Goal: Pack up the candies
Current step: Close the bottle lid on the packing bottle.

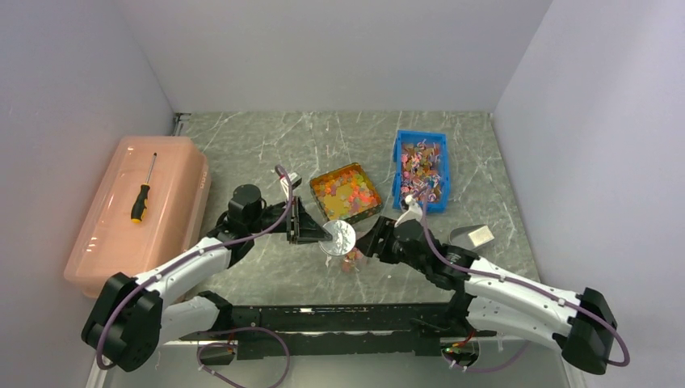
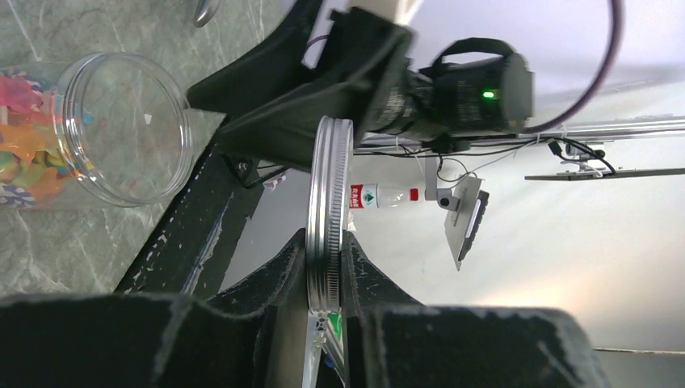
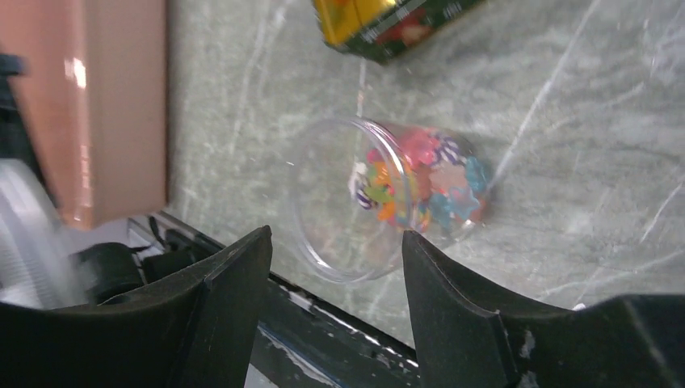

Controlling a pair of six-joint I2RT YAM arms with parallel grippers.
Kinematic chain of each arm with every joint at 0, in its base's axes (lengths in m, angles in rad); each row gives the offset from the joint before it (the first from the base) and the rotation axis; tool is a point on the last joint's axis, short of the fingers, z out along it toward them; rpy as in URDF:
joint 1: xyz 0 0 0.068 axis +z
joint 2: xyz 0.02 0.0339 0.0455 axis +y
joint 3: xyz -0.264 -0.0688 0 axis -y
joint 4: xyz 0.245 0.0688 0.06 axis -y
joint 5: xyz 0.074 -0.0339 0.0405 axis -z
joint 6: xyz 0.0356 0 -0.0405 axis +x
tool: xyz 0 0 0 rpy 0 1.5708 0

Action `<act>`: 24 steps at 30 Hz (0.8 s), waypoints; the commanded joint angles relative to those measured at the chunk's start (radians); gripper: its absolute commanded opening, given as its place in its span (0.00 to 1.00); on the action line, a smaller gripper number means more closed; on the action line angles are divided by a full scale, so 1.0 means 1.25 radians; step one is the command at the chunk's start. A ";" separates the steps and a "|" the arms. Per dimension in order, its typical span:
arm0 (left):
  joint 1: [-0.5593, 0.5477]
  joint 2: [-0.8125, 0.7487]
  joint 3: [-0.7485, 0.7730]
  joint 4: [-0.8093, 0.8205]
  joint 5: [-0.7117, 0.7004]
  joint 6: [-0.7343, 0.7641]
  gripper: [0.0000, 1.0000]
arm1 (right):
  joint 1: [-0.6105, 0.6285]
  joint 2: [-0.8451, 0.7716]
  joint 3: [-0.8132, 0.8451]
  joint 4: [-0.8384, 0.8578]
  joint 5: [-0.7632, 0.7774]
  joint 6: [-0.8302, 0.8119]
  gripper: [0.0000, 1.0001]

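Note:
My left gripper (image 2: 327, 242) is shut on the rim of a round silver lid (image 2: 327, 194), holding it edge-on above the table; from above the lid (image 1: 338, 237) hangs just in front of the candy tray. A clear jar (image 3: 380, 198) without a lid stands below, with mixed candies (image 3: 420, 182) in its bottom. It also shows at the left of the left wrist view as the jar (image 2: 113, 129). My right gripper (image 3: 335, 242) is open, its fingers just short of the jar's mouth with nothing between them. In the top view the right gripper (image 1: 373, 242) faces the lid.
A yellow tray (image 1: 346, 192) of candies and a blue bin (image 1: 421, 170) of candies stand behind the jar. A metal scoop (image 1: 472, 236) lies to the right. A pink lidded box (image 1: 141, 214) with a screwdriver (image 1: 143, 194) on it fills the left side.

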 commanded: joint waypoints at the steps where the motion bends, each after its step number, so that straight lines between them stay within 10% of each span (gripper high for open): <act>1: 0.004 0.021 -0.004 0.041 0.014 0.019 0.10 | 0.004 -0.063 0.095 -0.101 0.097 -0.051 0.63; 24: -0.027 0.293 0.010 0.340 0.007 -0.127 0.15 | 0.004 -0.153 0.029 -0.039 0.061 -0.007 0.63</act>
